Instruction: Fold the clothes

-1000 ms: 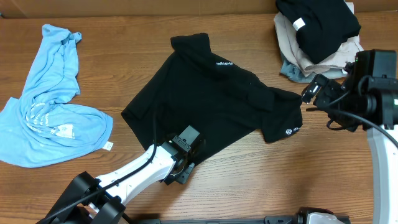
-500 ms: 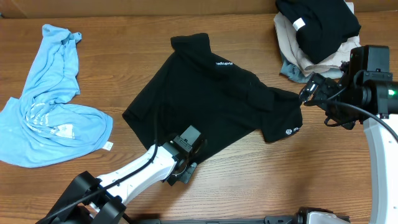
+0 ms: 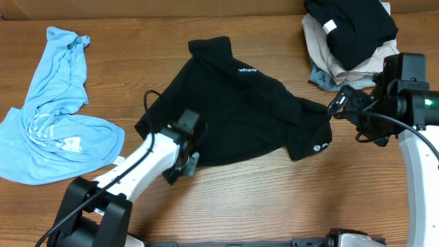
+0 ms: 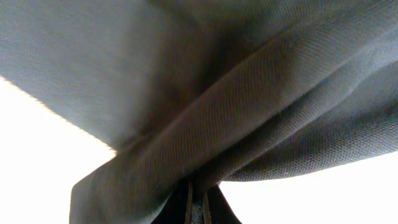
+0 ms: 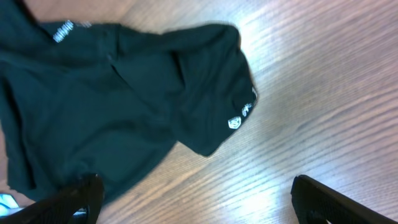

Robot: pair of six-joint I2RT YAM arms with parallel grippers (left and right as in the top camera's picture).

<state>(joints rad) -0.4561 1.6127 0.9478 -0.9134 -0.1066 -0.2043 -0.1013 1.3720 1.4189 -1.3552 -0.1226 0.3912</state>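
Shirt (image 3: 240, 103): black, lies spread at centre frame on the desk (image 3: 274, 199), collar toward the top, one sleeve reaching right with a small white logo (image 3: 317, 146) showing. The lower left hem is bunched at my left claw (image 3: 185, 161).

Left claw: from the wrist view, cloth (image 4: 249, 112) fills nearly the whole frame. Only the finger bases show at bottom centre (image 4: 196, 202), pressed together with a fold of shirt running out from between them. The tips are hidden by the cloth. The background is washed out white; nothing readable there.

Right claw (image 3: 341, 104): at right of frame, just beside the sleeve edge; from overhead I cannot tell whether it touches. Its wrist view shows both fingers (image 5: 81, 199) cut off at the lower corners, spread wide, nothing between them, with the sleeve logo (image 5: 234, 123) beyond.

Other items: blue garment (image 3: 55, 116) crumpled at left; pile (image 3: 350, 34) of folded clothes at upper right, partly cut off by the frame edge.
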